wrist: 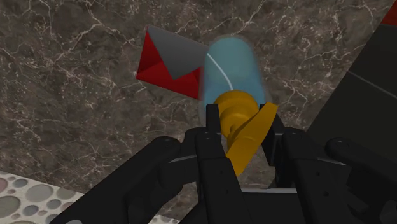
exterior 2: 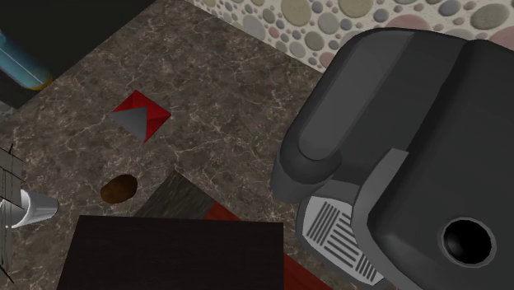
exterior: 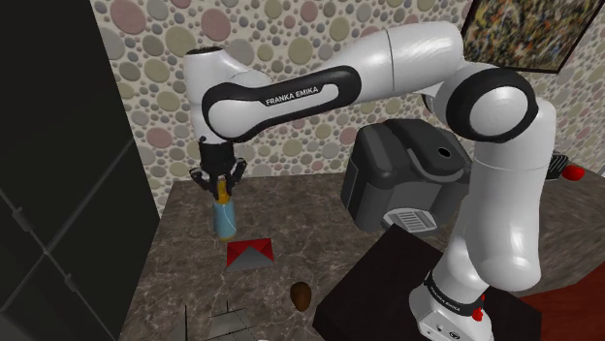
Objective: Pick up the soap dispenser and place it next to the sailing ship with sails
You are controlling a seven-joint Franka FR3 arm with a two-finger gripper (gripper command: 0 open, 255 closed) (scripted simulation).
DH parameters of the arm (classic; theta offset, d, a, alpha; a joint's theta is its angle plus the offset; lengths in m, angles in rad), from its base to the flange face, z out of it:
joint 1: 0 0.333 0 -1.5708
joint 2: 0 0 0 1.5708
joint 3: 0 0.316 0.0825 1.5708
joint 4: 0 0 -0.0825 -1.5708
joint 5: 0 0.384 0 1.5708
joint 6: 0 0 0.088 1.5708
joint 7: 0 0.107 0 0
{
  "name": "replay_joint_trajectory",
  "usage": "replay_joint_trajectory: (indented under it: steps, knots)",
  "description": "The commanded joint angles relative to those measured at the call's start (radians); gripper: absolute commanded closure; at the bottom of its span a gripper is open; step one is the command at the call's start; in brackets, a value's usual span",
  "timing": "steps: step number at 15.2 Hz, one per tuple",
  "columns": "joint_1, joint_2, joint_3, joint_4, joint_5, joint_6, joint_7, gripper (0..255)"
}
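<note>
Black gripper (exterior: 222, 181) | clasping blue soap dispenser (exterior: 224, 218) at its top | hanging above marble counter (exterior: 291, 213)

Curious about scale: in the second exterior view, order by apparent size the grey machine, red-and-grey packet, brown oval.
1. grey machine, far largest, though nearest the camera
2. red-and-grey packet
3. brown oval, somewhat smaller

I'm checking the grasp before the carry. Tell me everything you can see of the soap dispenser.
The soap dispenser has a rounded, pale blue body that looks translucent and a yellow pump top with a flat, slanted spout. It hangs roughly upright, pump end up, under the gripper, whose black fingers clasp the pump's neck from both sides. It sits above the dark marbled counter, close to a red and grey block. I cannot tell whether its base touches the counter.
</note>
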Motion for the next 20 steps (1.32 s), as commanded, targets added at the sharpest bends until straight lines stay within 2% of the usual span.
replay_joint_trajectory:
  steps: [1,20]
  knots:
    - [0.015,0.03,0.004,0.035,-0.008,-0.007,0.021,255]
    - [0.019,0.112,-0.007,-0.106,-0.033,0.214,0.04,255]
